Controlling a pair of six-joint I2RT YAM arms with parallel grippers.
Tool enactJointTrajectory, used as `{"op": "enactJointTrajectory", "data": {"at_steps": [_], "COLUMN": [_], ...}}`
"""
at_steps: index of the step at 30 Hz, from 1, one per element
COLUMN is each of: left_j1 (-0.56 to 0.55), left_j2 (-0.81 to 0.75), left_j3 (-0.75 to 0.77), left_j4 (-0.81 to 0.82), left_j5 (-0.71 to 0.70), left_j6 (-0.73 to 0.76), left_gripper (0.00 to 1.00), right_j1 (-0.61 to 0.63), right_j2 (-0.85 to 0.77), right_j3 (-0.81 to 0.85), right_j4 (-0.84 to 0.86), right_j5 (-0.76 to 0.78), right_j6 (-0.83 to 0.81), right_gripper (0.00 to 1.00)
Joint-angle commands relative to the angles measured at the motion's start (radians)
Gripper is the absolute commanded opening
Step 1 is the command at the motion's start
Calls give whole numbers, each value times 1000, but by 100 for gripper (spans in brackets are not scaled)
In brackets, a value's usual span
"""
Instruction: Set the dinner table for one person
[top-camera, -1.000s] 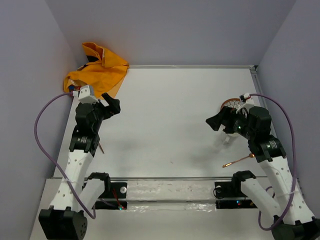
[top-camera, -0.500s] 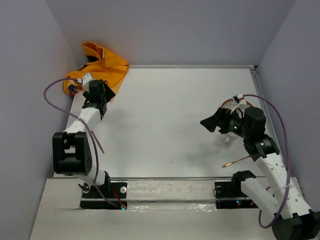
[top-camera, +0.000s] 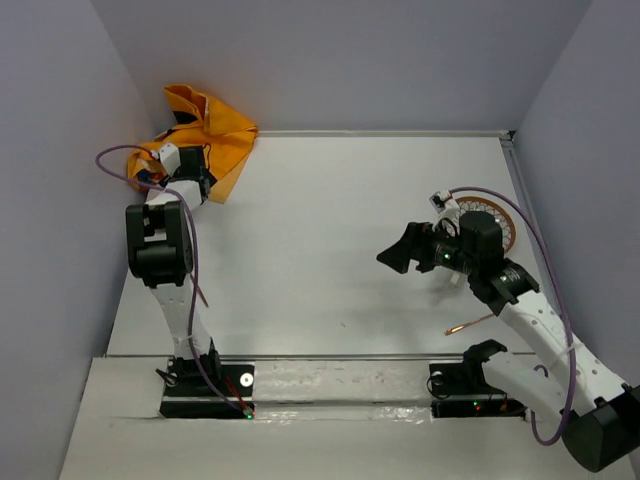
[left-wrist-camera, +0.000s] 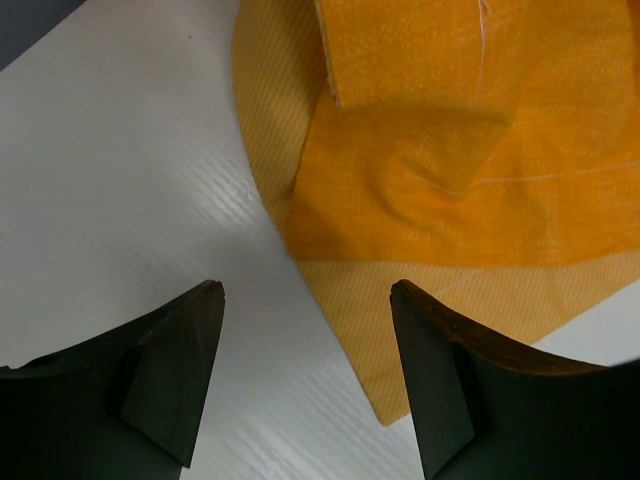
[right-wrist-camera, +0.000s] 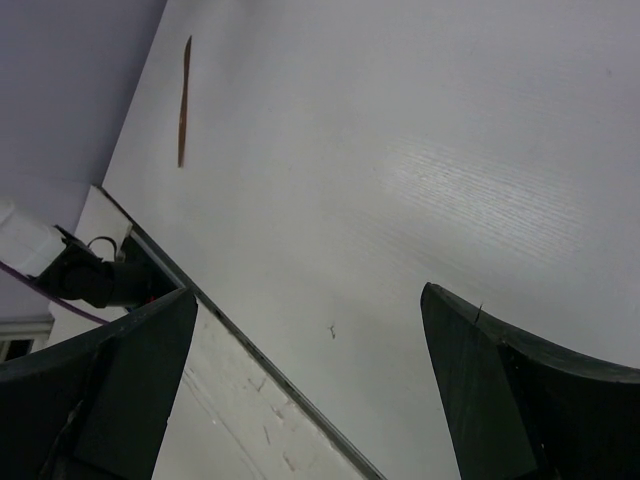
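Observation:
The white dinner table fills the top view. A crumpled orange cloth mat lies at its far left corner. My left gripper is stretched out to it, open and empty; in the left wrist view its fingers straddle the near corner of the cloth just above the table. My right gripper is open and empty over the table's right half. A round plate with an orange pattern lies behind it. A gold utensil lies near the front right.
A thin brown utensil lies at the left, partly behind my left arm; it also shows in the right wrist view. The table's metal front rim runs before the arm bases. Grey walls close in the left, far and right sides.
My left arm has reached forward to the orange cloth's near corner. My right gripper has moved left and uncovered the plate. Both grippers stay open.

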Motion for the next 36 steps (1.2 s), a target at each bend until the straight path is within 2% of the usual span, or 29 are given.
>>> {"op": "enactJointTrajectory", "data": {"at_steps": [1,8,9,11,12,14,16,17,18,19,20,23,24,27,31,34,35,36], "left_j1": [10,15,15,13,12,7,7,7,4,1,-4,-20,-30,-73,-183,-278,-307,-368], "left_j2": [86,330,386,430,454,464,458,456,450,448,447,389,389,264,171,54,27,-5], "left_j3": [206,548,626,689,711,736,714,707,703,697,688,628,590,434,256,57,17,-29], "left_j4": [-130,-382,-440,-505,-514,-531,-525,-525,-525,-526,-531,-493,-461,-338,-220,7,141,192], "left_j5": [-18,77,100,117,126,131,138,141,137,134,135,242,243,374,490,565,585,611], "left_j6": [-5,5,17,32,46,55,72,80,89,100,113,112,109,68,-7,-154,-201,-245], "left_gripper": [79,76,69,61,49,43,40,32,14,2,0,0,0,0,0,0,0,0], "right_j1": [47,58,58,58,58,58,58,58,58,58,58,58,58,58,58,58,58,58], "right_j2": [21,44,44,39,38,36,39,42,44,42,41,28,27,28,27,36,44,64], "right_j3": [30,26,26,27,29,29,37,40,47,49,52,61,64,67,69,70,73,78], "right_j4": [80,90,90,91,90,91,91,93,93,93,91,93,93,97,105,117,117,119], "right_j5": [15,25,26,29,32,40,41,40,38,38,41,45,45,38,37,40,41,43], "right_j6": [-19,-26,-26,-25,-25,-23,-26,-25,-25,-23,-23,-22,-22,-14,-3,-6,-8,-13], "right_gripper": [100,100,100,100,100,100,100,100,100,100,100,100,100,100,100,100,100,100]}}
